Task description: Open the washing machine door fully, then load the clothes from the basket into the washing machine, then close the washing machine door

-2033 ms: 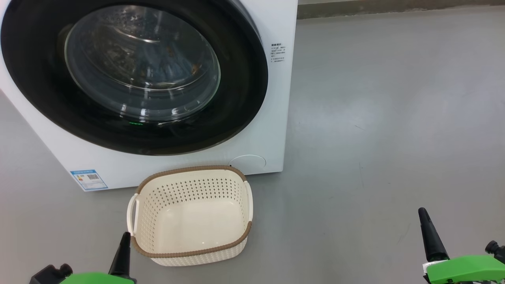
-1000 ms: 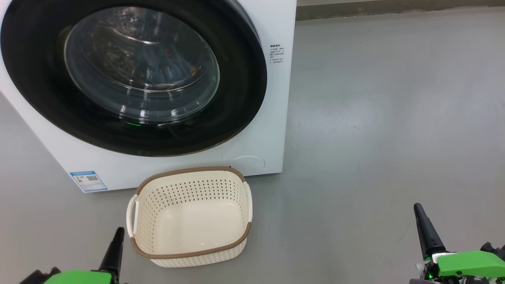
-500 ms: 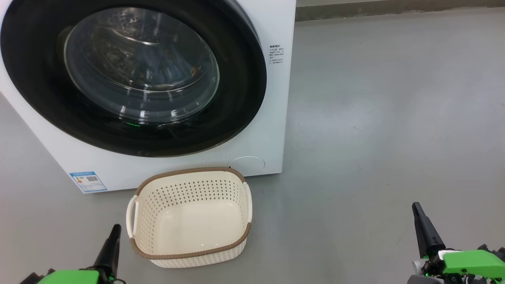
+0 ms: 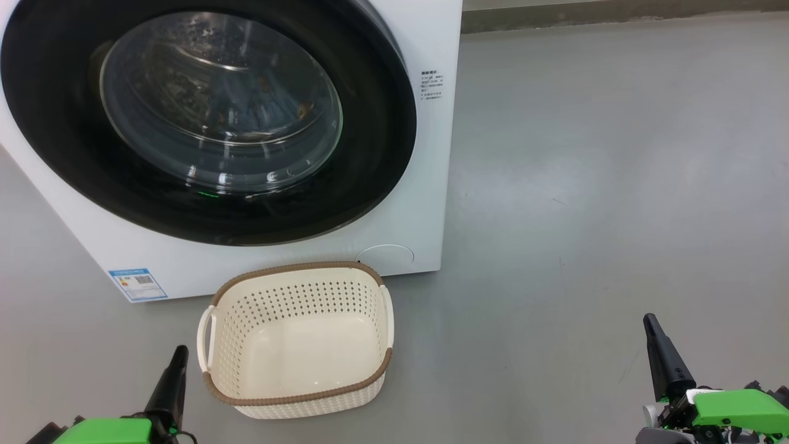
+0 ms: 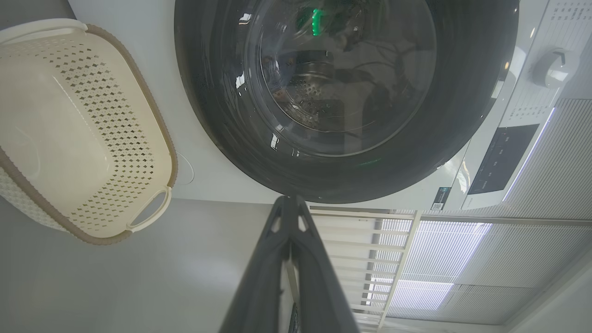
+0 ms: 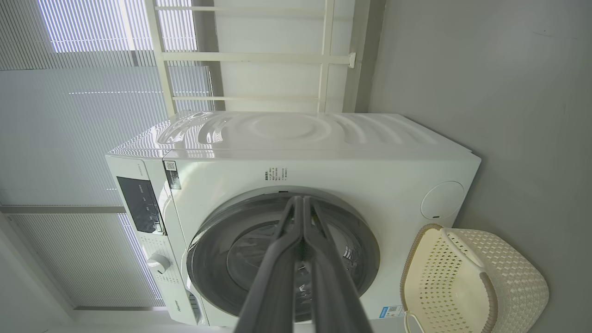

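Hovering left end effector (image 4: 179, 354): low at the lower left of the head view, fingers pressed together into one dark point, gripping nothing; tip points up-view with a slight lean to the right
Left clearance: just beside the left handle of the basket (image 4: 296, 398), not touching it
Left wrist view: closed finger pair points at the bottom edge of the black door rim, apart from it
Right end effector (image 4: 649, 324): lower right of the head view, fingers closed tight, nothing held, tip leaning slightly left
Right clearance: over bare floor (image 4: 585, 185), well apart from basket and machine
Right wrist view: closed finger pair lines up with the top of the door rim, at a distance
Washing machine door (image 4: 376, 142): shut flush against the front of the washing machine (image 4: 425, 203); glossy black rim, domed glass
Clothes (image 4: 301, 111): inside the drum behind the glass; dim pale-blue fabric with orange-brown specks
Basket position: upright on the floor right in front of the machine, below the door, its bare cream bottom showing; rear rim near the round cover (image 4: 386, 256), contact with the machine cannot be told
Label sticker (image 4: 138, 283): blue, lower left of the machine front
In the way: basket sits to the right of the left end effector, not between it and the machine's lower front; shut door covers the drum
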Robot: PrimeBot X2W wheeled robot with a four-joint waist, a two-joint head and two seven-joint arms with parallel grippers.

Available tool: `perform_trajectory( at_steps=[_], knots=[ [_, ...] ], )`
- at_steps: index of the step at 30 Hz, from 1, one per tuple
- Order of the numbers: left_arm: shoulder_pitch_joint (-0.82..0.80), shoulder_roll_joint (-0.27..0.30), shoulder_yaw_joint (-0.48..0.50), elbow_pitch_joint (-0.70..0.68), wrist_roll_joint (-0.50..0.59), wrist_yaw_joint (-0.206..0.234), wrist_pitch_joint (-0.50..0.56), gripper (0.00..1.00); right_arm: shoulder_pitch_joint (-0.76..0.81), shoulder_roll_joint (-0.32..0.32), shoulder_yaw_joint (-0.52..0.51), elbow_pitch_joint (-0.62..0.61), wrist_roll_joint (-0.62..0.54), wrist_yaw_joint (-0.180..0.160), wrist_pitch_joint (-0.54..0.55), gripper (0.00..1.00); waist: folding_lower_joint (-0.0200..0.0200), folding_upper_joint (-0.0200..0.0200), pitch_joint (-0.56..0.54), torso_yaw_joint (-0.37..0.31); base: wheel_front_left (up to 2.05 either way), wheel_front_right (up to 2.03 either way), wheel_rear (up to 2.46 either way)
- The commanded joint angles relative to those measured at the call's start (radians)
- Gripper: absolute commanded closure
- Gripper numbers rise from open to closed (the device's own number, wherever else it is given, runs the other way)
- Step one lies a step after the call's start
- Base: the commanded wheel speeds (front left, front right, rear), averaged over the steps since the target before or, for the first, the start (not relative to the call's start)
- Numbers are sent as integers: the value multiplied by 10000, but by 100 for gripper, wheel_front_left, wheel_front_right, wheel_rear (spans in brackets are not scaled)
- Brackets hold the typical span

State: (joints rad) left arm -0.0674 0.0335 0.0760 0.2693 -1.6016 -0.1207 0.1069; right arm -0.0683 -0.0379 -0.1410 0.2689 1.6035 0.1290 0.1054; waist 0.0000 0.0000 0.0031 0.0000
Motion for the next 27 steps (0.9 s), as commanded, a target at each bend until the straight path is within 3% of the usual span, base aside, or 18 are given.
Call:
perform_trajectory(
  at_steps=[1, 27],
  knots=[
    [-404, 195, 348, -240, -94, -100, 40, 100, -396, -123, 273, -242, 52, 17, 78, 100, 0, 0, 0, 0, 0, 0, 0],
    [-405, 186, 363, -241, -82, -100, 51, 100, -396, -123, 274, -242, 52, 17, 78, 100, 0, 0, 0, 0, 0, 0, 0]
  ],
)
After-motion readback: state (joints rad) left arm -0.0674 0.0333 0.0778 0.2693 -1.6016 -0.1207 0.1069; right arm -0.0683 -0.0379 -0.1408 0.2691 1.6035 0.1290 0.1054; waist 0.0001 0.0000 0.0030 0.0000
